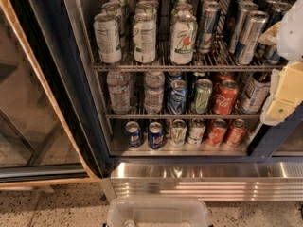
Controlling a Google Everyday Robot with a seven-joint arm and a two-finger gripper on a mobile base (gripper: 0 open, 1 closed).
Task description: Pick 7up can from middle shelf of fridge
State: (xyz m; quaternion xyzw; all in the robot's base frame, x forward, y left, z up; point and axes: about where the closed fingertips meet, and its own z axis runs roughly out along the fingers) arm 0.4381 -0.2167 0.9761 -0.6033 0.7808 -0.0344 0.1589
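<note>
The fridge (71,103) stands open, and two wire racks and a solid steel floor show inside it. The middle shelf (180,114) holds two water bottles, a blue can, a pale green-and-white 7up can (202,96), a red cola can and a pale can. More white 7up cans with green print (183,39) stand on the rack above, and others on the steel floor (178,132). My gripper (284,86), cream and white, hangs at the right edge in front of the right ends of the upper and middle racks. It is well to the right of the 7up can and touches no can.
Slim blue-and-silver cans (248,34) fill the right of the upper rack. The glass door (33,117) and its dark frame stand at the left. A ribbed steel base panel (203,178) runs below. A clear plastic bin (158,214) sits at the bottom edge.
</note>
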